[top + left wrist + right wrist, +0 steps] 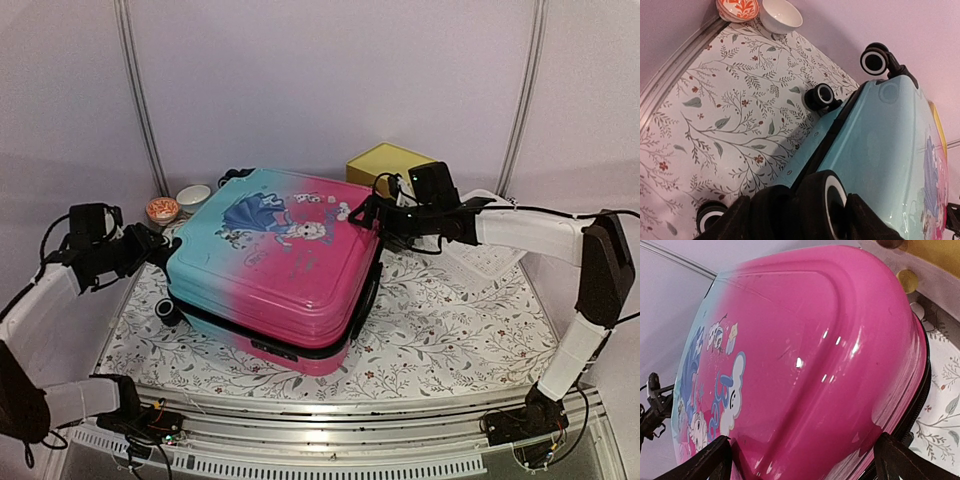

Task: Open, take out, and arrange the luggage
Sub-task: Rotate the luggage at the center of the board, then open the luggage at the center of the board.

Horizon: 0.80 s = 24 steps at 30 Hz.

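The leaf-patterned worktop [450, 330] carries the turquoise-and-pink luggage [280, 260] lying flat near its middle, an orange-patterned bowl [162, 210] and a white bowl [193, 195] side by side at the far left, and a yellow box [385, 160] and white mesh basket [490, 262] at the far right.

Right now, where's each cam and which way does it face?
Top external: above, behind the arms, looking down at the luggage; both arms, left gripper, right gripper show.
Left wrist: on left arm, facing the turquoise wheeled end; own fingers at bottom.
Right wrist: on right arm, facing the pink lid; own fingers in bottom corners.
Shared: luggage in all; white bowl in top and left wrist.
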Available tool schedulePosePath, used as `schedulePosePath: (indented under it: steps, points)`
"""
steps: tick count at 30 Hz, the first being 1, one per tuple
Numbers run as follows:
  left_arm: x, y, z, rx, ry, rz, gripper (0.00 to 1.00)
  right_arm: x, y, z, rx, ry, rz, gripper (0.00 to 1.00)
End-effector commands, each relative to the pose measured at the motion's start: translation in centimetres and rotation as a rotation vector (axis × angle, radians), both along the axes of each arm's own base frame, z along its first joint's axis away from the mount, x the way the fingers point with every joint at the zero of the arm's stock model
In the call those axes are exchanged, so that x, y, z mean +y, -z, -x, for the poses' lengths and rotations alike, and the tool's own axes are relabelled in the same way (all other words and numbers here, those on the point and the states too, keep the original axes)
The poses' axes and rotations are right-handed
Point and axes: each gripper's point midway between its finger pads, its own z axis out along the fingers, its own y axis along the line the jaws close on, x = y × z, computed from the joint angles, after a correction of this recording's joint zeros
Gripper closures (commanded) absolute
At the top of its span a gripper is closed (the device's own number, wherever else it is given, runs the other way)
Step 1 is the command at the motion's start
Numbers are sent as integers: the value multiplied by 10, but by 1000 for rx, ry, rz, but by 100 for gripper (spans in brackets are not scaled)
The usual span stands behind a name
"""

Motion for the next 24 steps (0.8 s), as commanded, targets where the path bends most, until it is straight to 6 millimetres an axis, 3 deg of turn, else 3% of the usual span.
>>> schedulePosePath:
  steps: [1,7,11,14,18,24]
  points:
    - [-82,9,59,33,353,97,40,39,-30,-8,-143,-145,-22,0]
    - [-97,8,88,26,377,158,37,50,-33,-27,-164,-179,27,0]
    - [-87,2,87,1,325,114,26,36,-43,-22,-207,-156,78,0]
    - [-81,-2,82,-22,285,99,20,21,-54,-13,-256,-139,112,1]
    - [-93,-10,80,-67,322,185,20,3,-63,7,-298,-148,138,1]
    - [-105,-12,82,-77,347,309,19,-19,-56,43,-356,-200,154,1]
